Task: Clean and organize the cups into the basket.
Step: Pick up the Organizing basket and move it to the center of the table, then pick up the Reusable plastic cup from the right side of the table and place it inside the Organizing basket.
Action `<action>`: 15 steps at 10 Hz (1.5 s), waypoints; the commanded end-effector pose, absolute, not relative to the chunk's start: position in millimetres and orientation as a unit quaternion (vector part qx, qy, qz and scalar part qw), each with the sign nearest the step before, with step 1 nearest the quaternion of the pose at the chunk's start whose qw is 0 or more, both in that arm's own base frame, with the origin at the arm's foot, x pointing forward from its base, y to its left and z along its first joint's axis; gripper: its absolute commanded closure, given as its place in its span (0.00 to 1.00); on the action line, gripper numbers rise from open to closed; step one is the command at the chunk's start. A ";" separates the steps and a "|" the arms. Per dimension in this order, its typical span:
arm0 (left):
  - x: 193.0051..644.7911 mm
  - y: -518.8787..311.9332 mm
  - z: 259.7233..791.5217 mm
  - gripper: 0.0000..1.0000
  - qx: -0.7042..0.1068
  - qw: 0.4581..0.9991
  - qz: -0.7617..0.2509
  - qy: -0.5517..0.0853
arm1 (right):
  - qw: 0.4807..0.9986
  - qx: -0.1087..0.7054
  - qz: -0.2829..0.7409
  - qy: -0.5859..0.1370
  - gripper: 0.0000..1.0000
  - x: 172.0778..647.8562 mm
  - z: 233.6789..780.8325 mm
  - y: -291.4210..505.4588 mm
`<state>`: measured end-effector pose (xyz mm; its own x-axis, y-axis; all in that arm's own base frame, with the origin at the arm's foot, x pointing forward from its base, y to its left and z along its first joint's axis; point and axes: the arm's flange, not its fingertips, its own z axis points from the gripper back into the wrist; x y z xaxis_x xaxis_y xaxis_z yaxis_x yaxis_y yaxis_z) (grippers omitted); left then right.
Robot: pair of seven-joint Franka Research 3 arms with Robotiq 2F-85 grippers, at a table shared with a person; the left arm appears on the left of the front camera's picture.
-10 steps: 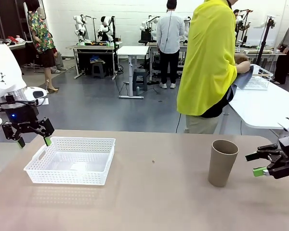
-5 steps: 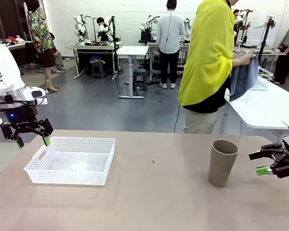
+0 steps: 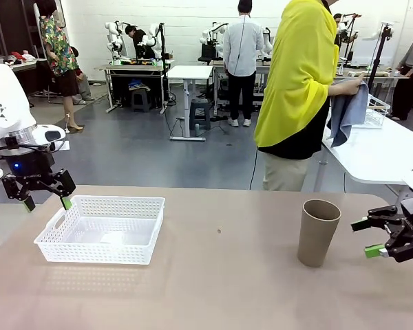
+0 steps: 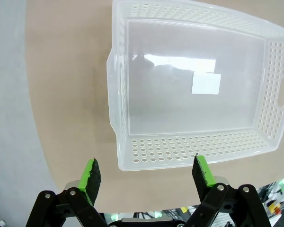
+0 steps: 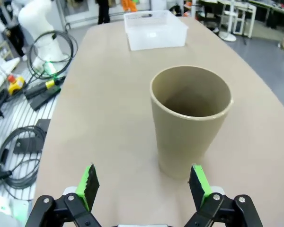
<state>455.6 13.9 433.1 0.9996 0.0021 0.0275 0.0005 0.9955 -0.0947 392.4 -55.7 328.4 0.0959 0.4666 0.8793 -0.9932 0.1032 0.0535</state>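
Between the right gripper's (image 3: 363, 238) wide-spread fingers sits nothing; it hovers just right of the upright brown cup (image 3: 318, 232), marginally lower than a second ago. The left gripper (image 3: 48, 203), equally wide and empty, hangs unmoved above the white basket's (image 3: 96, 251) far left corner.

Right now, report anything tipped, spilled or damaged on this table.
Nothing stands out. The tan cup stands upright and intact on the table. The basket sits flat with no visible cracks. The left gripper and right gripper hang open, touching neither.
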 end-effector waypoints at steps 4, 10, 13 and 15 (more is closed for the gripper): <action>455.1 2.2 417.7 0.00 -0.013 0.993 -0.094 -0.065 | 0.664 0.324 0.537 -0.408 0.00 433.4 301.3 -60.2; 464.0 11.1 404.2 0.00 0.016 0.993 -0.093 -0.073 | 0.666 0.352 0.539 -0.377 0.00 464.4 276.6 -23.8; 470.7 15.3 389.5 0.00 0.020 0.995 -0.084 -0.049 | 0.660 0.359 0.542 -0.376 0.00 469.6 268.1 -11.5; 471.9 16.6 378.9 0.00 0.023 0.996 -0.080 -0.032 | 0.653 0.373 0.543 -0.374 0.00 473.7 261.9 -2.7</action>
<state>465.7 14.4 380.2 0.9810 -0.1782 0.0772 0.1774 0.9840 0.0171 462.1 -11.2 265.8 0.1197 0.4468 0.8866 -0.9896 0.1250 0.0706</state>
